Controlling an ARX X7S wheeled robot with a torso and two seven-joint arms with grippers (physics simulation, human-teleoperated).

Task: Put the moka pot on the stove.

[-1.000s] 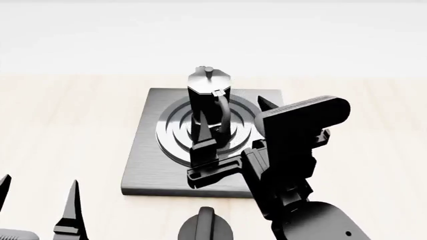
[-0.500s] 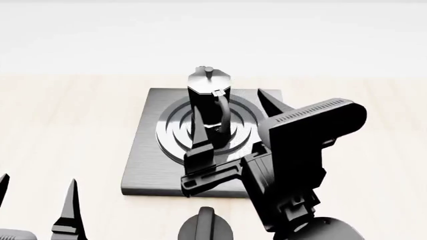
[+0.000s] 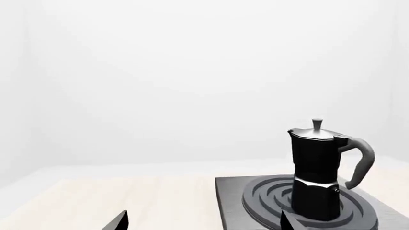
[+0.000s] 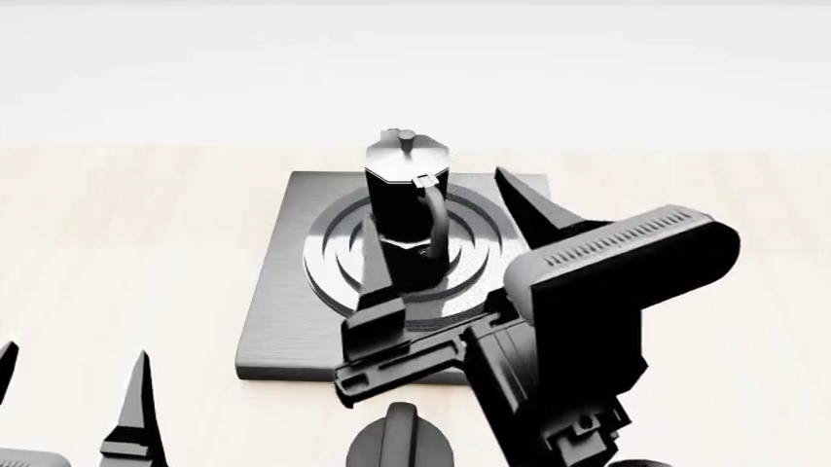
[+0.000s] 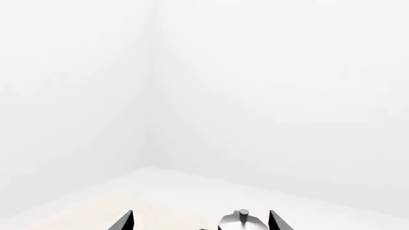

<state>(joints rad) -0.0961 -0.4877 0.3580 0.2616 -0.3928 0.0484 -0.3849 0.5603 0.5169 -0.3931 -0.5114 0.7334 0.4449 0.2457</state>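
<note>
The moka pot [image 4: 405, 190], black with a silver lid, stands upright on the ring burner of the grey stove [image 4: 292, 321]. My right gripper [image 4: 439, 206] hovers open on the pot's handle side, one finger [image 4: 377, 268] left of the handle and one to its right, gripping nothing. In the right wrist view only the pot's lid [image 5: 243, 222] shows, beyond the open right gripper [image 5: 201, 222]. The left gripper [image 4: 72, 358] stays open low at the near left. In its wrist view the left gripper [image 3: 201, 223] is open too, well short of the pot [image 3: 316, 172] on the stove [image 3: 230, 203].
A short black dial knob [image 4: 400, 443] sits just in front of the stove's near edge. Pale wooden tabletop [image 4: 130, 243] spreads to the left and right of the stove, with a white wall behind.
My right arm has risen and drawn back toward the camera, its open fingers sliding up along the pot's handle side. The pot has stayed put on the burner.
</note>
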